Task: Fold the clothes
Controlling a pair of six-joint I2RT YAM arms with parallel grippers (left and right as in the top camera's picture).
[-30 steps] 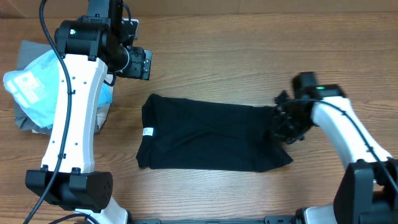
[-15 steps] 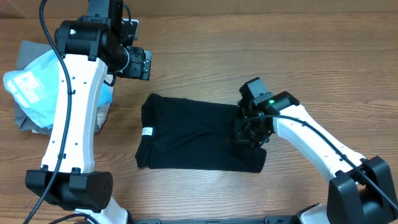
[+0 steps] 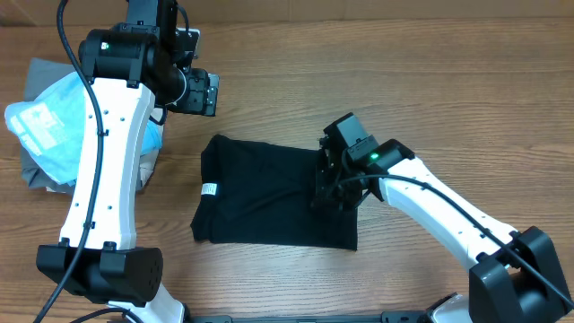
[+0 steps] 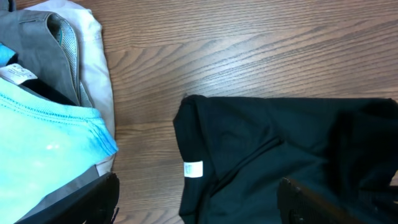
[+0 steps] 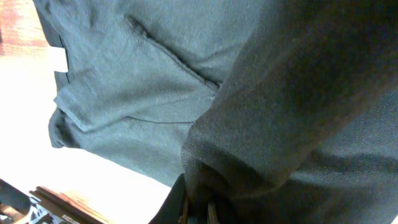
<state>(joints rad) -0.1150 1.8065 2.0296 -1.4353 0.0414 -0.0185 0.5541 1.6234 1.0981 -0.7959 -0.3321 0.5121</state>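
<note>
Right claw [image 3: 334,190] further left (T-shirt [image 3: 260,199] within)

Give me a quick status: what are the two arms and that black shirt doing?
Right gripper shut on the black T-shirt, its right end doubled over. Left gripper open, empty, off the shirt. Path clear; light blue garment lies apart.

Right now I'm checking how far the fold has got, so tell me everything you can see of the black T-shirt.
The black T-shirt is plain, soft, matte fabric, lightly creased, lying mostly flat on the wooden table. A small white tag marks its neck end, on the left of the overhead view. Its opposite end is lifted and doubled back over the middle, pinched in the shut right gripper. Nothing else touches it.
</note>
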